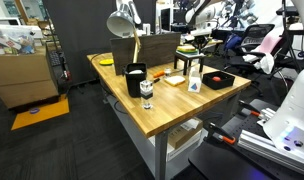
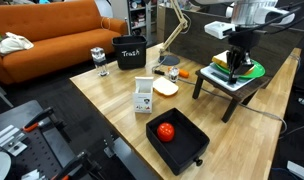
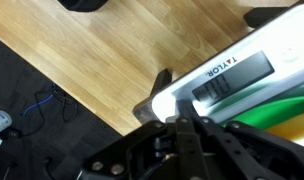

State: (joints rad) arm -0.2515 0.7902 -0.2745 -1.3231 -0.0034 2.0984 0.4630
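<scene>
**A:** In an exterior view we see the gripper (image 1: 196, 40) hanging over the small stand (image 1: 189, 62) on the far part of the wooden table (image 1: 122, 105). From here we cannot tell how its fingers are set.

**B:** We see open floor (image 1: 72, 150) all along the near table edge. The black bin (image 1: 136, 78) and the glass jar (image 1: 146, 92) stand close to that edge.

**A:** In an exterior view from across the table, the gripper sits just beside the green dish (image 2: 244, 70) on the stand.

**B:** There we read "Trash" on the bin. The print on the white carton (image 2: 144, 96) is too small for us. The black tray (image 2: 187, 150) holding a red round thing (image 2: 166, 131) lies at the near corner, well apart from the stand, with bare wood between them.

**A:** In the wrist view we find the fingers pressed together, with nothing that we can make out between them. Their tips are just beside the display of the white scale (image 3: 232, 75).

**B:** We read "TAYLOR" on the scale's white rim. The green dish shows past it at the right. To the left runs bare wood, then the table edge, then dark floor with cables (image 3: 37, 105).
</scene>
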